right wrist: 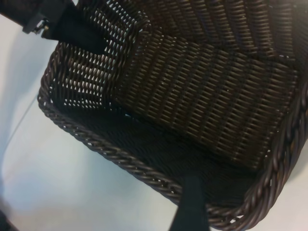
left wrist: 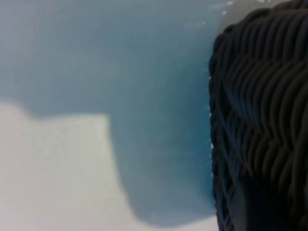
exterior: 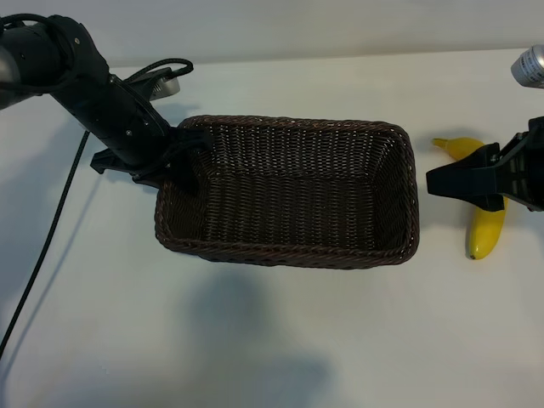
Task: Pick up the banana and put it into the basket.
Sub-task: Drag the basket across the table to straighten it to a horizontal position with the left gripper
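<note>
We judge the pick-up not yet begun: the banana [exterior: 486, 228] lies on the counter [exterior: 272, 340] directly beneath the released right gripper [exterior: 435, 182], beside the basket [exterior: 289, 252] whose far rim the left gripper [exterior: 189, 160] is letting go, so next we lower and clamp.

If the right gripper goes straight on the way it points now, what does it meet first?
Probably the basket: the right gripper, jaws open, points toward its near end wall, and the right wrist view looks into the empty basket. The banana lies beneath it, not ahead.
</note>
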Robot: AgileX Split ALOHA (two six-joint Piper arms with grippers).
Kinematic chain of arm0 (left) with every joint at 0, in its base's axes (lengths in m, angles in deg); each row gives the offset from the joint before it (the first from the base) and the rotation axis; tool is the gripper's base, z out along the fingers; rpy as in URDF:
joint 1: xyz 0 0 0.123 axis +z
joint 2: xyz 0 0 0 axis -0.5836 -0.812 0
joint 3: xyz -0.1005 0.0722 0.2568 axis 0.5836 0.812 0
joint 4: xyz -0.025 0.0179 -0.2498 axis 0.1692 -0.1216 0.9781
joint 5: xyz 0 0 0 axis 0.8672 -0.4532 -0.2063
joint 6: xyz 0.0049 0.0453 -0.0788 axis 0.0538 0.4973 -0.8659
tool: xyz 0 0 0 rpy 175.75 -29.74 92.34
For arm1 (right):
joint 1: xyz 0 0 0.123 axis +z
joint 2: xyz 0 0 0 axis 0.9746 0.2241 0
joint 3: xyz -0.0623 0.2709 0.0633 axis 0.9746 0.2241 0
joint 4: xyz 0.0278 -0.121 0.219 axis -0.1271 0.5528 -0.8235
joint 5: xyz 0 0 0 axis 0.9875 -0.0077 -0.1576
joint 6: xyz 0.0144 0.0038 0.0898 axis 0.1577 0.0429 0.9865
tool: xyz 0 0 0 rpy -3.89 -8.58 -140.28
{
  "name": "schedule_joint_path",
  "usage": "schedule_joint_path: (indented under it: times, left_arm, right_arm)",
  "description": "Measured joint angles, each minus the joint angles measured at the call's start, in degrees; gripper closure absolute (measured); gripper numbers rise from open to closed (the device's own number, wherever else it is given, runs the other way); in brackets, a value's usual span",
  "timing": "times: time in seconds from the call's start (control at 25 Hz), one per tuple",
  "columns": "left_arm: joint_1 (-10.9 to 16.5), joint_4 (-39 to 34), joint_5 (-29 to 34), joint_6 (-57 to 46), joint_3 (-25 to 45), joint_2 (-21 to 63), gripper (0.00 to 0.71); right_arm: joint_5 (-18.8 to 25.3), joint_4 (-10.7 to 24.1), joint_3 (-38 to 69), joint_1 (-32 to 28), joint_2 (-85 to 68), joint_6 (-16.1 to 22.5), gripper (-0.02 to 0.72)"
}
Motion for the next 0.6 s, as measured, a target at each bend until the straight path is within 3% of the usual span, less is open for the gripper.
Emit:
schedule_joint_path:
  times: [0.28, 0.4, 0.6]
  left_arm:
    - [-0.05, -0.93, 0.50, -0.19, -0.13, 0.36, 0.220]
    - [-0.05, -4.91, 0.80, -2.06, -0.13, 2.20, 0.184]
    - [0.69, -8.47, 4.34, -3.02, -1.85, 6.62, 0.183]
  right_arm:
    - [0.00, 0.00, 0.00, 0.00, 0.00, 0.00, 0.109]
    - [0.00, 0.00, 0.00, 0.00, 0.00, 0.00, 0.109]
    - [0.00, 0.00, 0.00, 0.00, 0.00, 0.00, 0.109]
